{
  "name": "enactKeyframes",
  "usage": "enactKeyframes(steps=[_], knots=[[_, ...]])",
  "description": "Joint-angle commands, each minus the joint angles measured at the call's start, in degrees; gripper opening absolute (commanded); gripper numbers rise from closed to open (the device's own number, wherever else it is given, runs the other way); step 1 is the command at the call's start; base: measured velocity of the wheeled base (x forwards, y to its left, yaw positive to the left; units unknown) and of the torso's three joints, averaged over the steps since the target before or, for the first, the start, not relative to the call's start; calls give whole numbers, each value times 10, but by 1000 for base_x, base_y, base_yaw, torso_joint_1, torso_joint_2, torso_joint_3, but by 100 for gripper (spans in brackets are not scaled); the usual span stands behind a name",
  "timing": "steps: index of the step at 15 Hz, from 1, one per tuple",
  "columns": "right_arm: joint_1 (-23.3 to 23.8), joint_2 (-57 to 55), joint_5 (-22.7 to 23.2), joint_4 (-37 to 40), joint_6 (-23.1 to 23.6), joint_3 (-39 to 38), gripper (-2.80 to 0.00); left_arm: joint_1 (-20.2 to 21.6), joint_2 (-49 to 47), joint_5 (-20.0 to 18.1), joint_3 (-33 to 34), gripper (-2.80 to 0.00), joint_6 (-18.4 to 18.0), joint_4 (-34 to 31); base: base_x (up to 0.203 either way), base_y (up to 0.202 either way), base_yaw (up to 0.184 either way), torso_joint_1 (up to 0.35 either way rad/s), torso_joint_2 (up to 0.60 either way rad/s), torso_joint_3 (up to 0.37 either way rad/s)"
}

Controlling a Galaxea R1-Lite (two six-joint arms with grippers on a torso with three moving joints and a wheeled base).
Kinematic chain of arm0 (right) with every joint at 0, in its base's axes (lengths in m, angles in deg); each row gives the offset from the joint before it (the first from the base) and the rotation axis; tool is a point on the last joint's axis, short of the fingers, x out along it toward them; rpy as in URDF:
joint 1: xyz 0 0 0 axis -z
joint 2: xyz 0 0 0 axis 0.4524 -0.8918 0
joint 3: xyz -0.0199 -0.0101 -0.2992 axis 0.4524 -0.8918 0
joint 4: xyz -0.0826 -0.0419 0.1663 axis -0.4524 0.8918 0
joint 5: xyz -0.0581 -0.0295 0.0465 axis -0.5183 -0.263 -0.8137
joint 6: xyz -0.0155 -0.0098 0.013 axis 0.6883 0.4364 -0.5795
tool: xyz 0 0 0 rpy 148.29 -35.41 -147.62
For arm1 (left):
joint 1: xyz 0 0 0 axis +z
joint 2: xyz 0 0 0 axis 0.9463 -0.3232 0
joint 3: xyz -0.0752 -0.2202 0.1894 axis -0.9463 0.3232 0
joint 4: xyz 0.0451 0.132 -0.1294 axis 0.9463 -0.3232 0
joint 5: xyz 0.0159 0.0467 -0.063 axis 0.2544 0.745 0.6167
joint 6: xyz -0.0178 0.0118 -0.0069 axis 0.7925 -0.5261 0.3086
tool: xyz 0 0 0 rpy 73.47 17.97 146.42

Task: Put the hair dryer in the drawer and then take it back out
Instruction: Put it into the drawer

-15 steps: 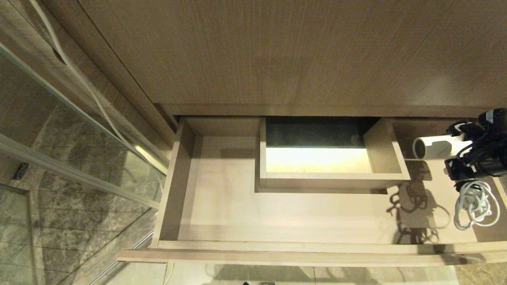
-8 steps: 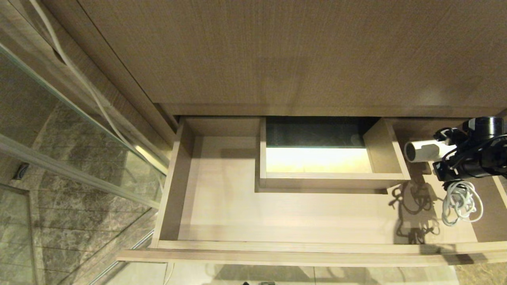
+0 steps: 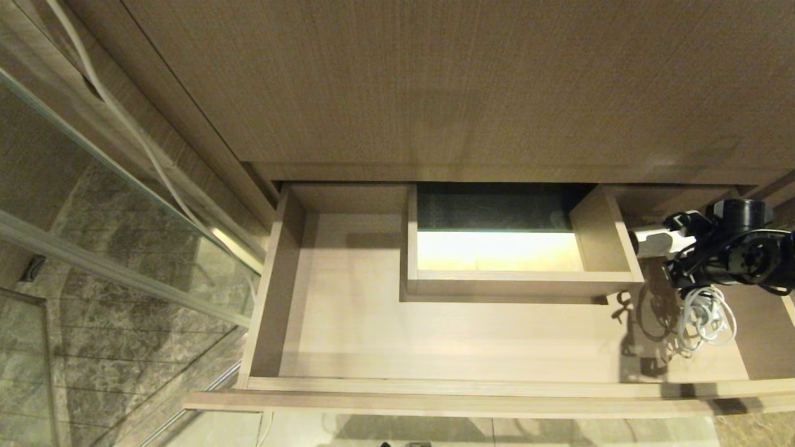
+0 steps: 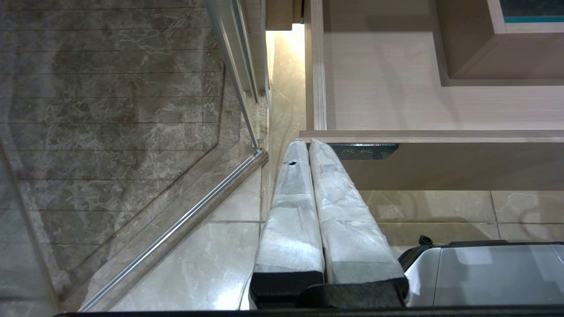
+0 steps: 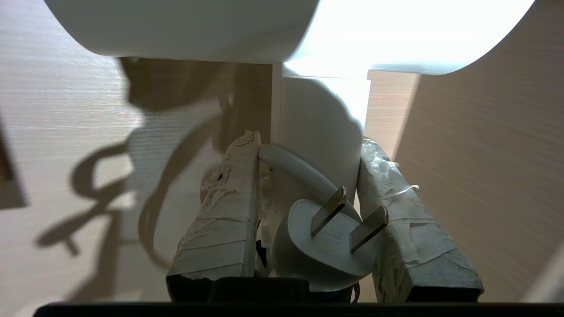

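Head view: drawer (image 3: 348,323) stands pulled out, its pale floor showing around a boxed cut-out (image 3: 522,248). Right gripper (image 3: 686,248) hangs over the drawer's right end, beside the cut-out's right wall, carrying the dryer (image 3: 652,243). The dryer lies roughly level, barrel pointing toward the cut-out. It is held clear of the drawer floor. A coiled cord (image 3: 705,320) dangles below the gripper, low over the floor.

Right wrist view: the 2 padded fingers (image 5: 229,211) are clenched on the dryer's handle (image 5: 321,132), with the plug (image 5: 326,237) trapped between them.

Left gripper (image 4: 308,143) is parked just in front of the drawer front, fingers pressed together, holding nothing.

Assessment: the dryer looks light, rigid and smooth, so liable to slip or swing about the handle. The handle is the soundest hold. The loose cord may snag on the drawer wall.
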Motion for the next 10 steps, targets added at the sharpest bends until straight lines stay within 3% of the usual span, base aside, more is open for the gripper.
enactKeyframes(steps=[1, 10], knots=[[1, -27, -1, -7, 5, 9, -280, 0, 0, 0, 0, -280, 0, 0, 0, 0, 0, 0, 0, 0], [1, -74, 0, -29, 16, 41, -280, 0, 0, 0, 0, -280, 0, 0, 0, 0, 0, 0, 0, 0]])
